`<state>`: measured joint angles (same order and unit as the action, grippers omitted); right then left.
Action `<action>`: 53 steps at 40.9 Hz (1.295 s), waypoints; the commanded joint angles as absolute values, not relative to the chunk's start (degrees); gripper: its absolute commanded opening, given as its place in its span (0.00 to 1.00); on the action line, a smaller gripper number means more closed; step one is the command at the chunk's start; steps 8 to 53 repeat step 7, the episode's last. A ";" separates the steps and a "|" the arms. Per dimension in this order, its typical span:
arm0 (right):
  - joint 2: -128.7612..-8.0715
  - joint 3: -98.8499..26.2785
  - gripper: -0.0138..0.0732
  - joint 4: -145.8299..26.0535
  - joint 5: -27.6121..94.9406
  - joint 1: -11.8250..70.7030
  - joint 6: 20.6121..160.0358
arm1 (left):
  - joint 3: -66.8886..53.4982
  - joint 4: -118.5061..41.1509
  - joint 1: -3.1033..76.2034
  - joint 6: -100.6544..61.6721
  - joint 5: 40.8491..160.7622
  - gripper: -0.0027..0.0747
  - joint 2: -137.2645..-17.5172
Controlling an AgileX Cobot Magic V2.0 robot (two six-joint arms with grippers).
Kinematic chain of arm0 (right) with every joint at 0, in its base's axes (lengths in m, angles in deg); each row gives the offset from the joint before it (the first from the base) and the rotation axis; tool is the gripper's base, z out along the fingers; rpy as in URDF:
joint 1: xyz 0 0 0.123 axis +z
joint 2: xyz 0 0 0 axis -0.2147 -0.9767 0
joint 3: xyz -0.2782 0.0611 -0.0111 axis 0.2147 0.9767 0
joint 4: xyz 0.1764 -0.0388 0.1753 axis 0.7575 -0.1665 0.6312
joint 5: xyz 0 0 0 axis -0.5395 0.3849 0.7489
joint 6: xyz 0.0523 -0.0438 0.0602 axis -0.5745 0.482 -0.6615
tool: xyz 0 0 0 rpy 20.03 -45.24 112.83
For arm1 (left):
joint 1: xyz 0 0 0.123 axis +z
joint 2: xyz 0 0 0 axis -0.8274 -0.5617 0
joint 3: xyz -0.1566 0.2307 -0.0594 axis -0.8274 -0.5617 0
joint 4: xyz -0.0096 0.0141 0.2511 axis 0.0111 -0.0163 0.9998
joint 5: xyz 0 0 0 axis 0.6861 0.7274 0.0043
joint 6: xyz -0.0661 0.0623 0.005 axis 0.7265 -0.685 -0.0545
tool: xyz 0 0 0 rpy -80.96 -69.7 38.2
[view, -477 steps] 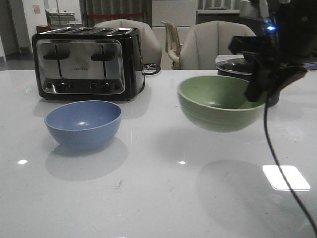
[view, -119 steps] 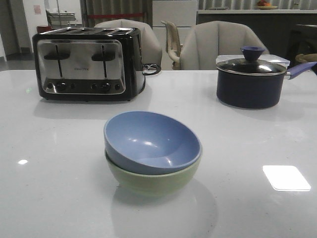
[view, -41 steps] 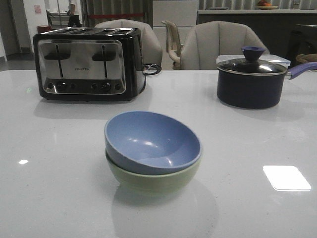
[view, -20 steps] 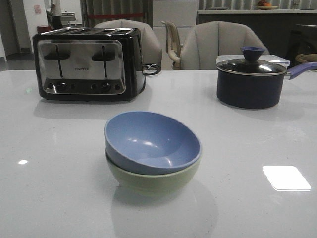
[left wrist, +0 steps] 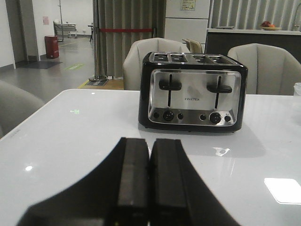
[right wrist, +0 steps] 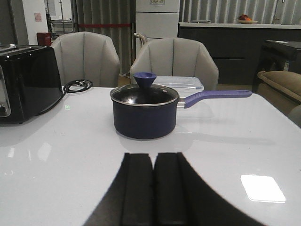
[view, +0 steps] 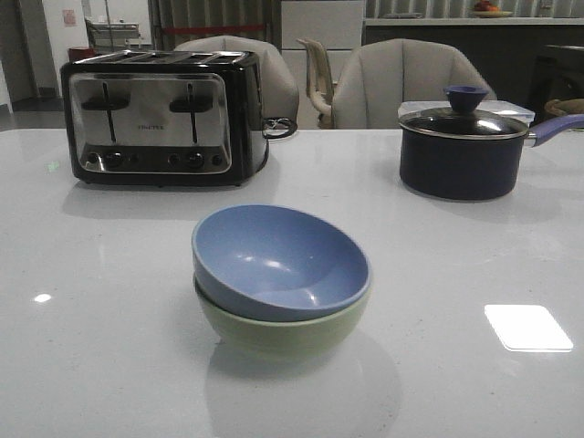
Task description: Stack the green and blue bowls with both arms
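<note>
The dusty blue bowl [view: 278, 260] sits tilted inside the pale green bowl [view: 274, 333] at the middle of the white table in the front view. No arm shows in the front view. My left gripper [left wrist: 149, 146] is shut and empty, low over the table, facing the toaster. My right gripper [right wrist: 154, 160] is shut and empty, low over the table, facing the saucepan. Neither wrist view shows the bowls.
A black and chrome toaster [view: 160, 119] stands at the back left, also in the left wrist view [left wrist: 193, 92]. A dark lidded saucepan [view: 461, 151] with a blue knob stands at the back right, also in the right wrist view [right wrist: 143, 113]. Padded chairs [view: 406, 82] stand behind the table.
Long ago the right arm held the green bowl up and the blue bowl stood apart at the left. Over the last three seconds the stacked bowls have not moved.
</note>
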<state>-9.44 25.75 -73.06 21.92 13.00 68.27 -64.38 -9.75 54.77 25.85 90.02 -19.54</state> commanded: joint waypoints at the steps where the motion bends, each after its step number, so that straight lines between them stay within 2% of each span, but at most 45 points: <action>1: -8.24 25.69 0.20 -73.78 16.68 12.71 68.27 | -65.46 -9.81 54.88 26.34 85.03 0.17 -18.37; 53: -8.24 25.69 0.20 -73.78 16.68 12.71 68.27 | -65.46 -9.81 54.88 26.34 85.03 0.17 -18.37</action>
